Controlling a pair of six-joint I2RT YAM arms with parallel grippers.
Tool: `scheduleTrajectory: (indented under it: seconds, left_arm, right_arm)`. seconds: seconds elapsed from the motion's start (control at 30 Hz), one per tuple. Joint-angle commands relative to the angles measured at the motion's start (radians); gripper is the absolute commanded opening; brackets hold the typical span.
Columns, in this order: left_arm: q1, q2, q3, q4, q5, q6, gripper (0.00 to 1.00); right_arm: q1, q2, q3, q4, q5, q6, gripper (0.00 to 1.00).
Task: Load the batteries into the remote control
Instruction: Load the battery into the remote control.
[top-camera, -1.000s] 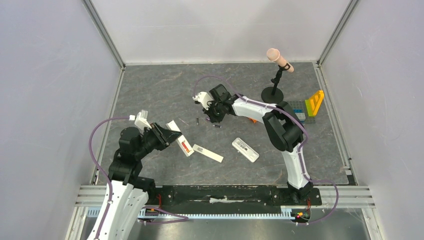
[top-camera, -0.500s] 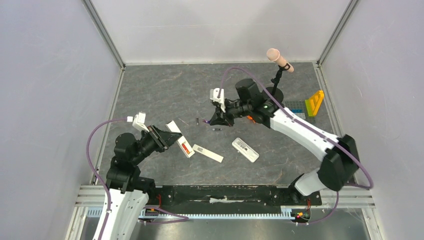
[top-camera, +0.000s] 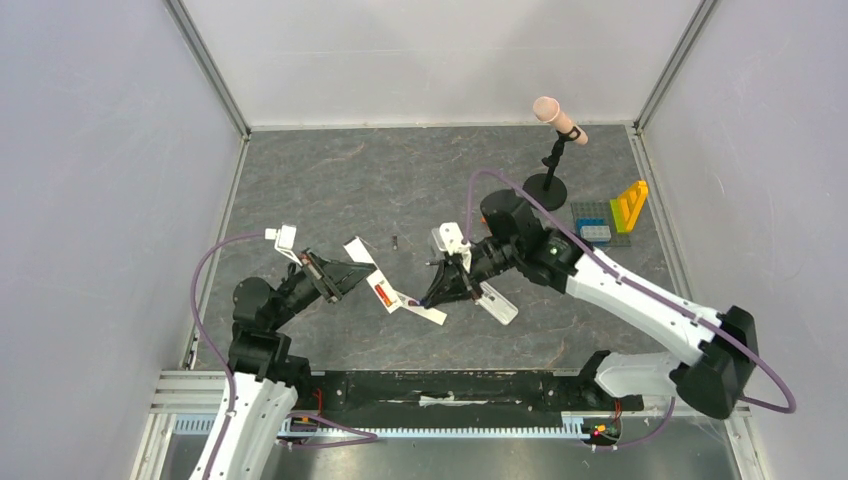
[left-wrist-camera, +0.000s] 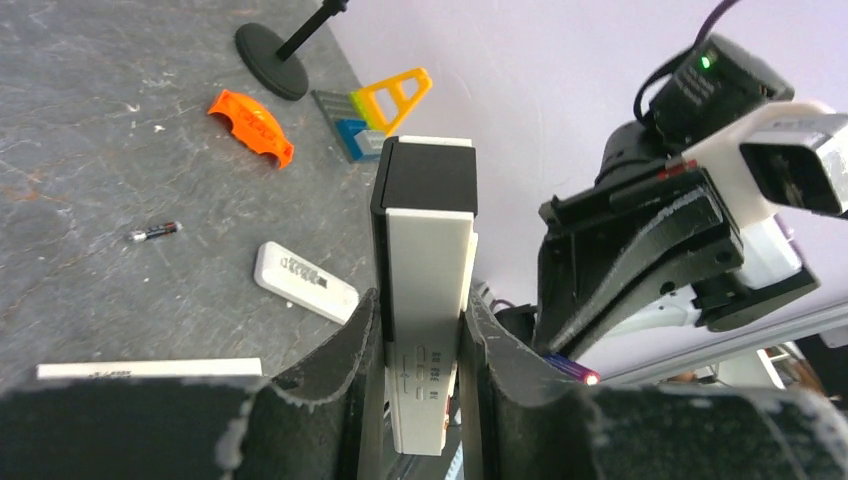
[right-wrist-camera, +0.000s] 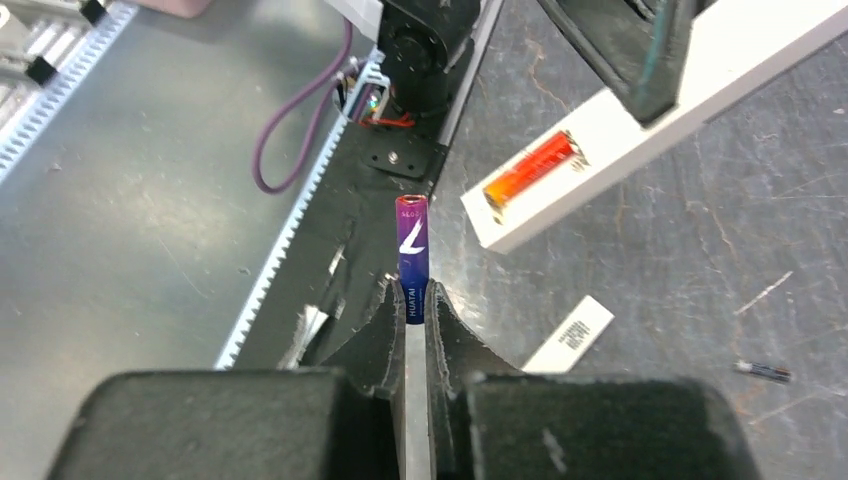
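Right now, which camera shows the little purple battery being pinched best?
The right wrist view: the small purple cylindrical battery sits close-up, upright in the right gripper. The left wrist view catches only its tip; from above it's too tiny to see.

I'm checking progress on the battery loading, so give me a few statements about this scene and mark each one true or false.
1. The left end effector grips the remote control. True.
2. The remote control's battery recess is empty. False: an orange-red battery lies in it.
3. The right end effector holds a purple battery by one end. True.
4. No battery lies loose on the table. False: a dark battery lies there, apart from both arms.
5. The microphone lies flat on the table. False: it sits up on its stand.
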Motion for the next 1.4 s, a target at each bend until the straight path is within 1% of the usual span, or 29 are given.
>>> scheduleTrajectory:
  seconds: [0.0, 0.07, 0.1, 0.17, 0.27, 0.43, 0.53, 0.73, 0.97, 1.2, 1.37]
  left_arm:
    - [0.005, -0.019, -0.096, 0.335, -0.035, -0.201, 0.02]
    - [0.005, -0.031, -0.145, 0.395, -0.092, -0.264, 0.02]
    - [0.005, -0.039, -0.168, 0.423, -0.121, -0.288, 0.02]
    - [0.005, -0.057, -0.198, 0.43, -0.175, -0.311, 0.02]
    - [0.005, -0.081, -0.234, 0.424, -0.24, -0.343, 0.02]
    - [0.005, -0.095, -0.246, 0.359, -0.286, -0.361, 0.02]
    - [0.005, -0.096, -0.246, 0.316, -0.301, -0.357, 0.02]
    - [0.005, -0.107, -0.246, 0.265, -0.292, -0.341, 0.02]
    - [0.005, -0.142, -0.253, 0.221, -0.272, -0.313, 0.02]
    - [0.005, -0.166, -0.261, 0.203, -0.258, -0.298, 0.02]
    - [0.005, -0.161, -0.26, 0.202, -0.24, -0.291, 0.02]
  right_arm:
    - [0.038, -0.131, -0.074, 0.256, 0.104, 0.311, 0.05]
    - [0.046, -0.159, -0.082, 0.321, 0.183, 0.468, 0.06]
    - [0.049, -0.168, -0.079, 0.334, 0.229, 0.537, 0.06]
    - [0.068, -0.177, -0.066, 0.336, 0.327, 0.65, 0.05]
    - [0.127, -0.169, -0.037, 0.289, 0.49, 0.739, 0.05]
    - [0.233, -0.077, 0.061, 0.118, 0.771, 0.807, 0.04]
    - [0.274, -0.01, 0.111, 0.044, 0.883, 0.822, 0.03]
    - [0.347, 0.094, 0.197, -0.041, 1.045, 0.796, 0.03]
    - [0.398, 0.18, 0.274, -0.099, 1.169, 0.772, 0.03]
    - [0.411, 0.223, 0.317, -0.142, 1.248, 0.753, 0.03]
    - [0.413, 0.233, 0.322, -0.155, 1.249, 0.721, 0.03]
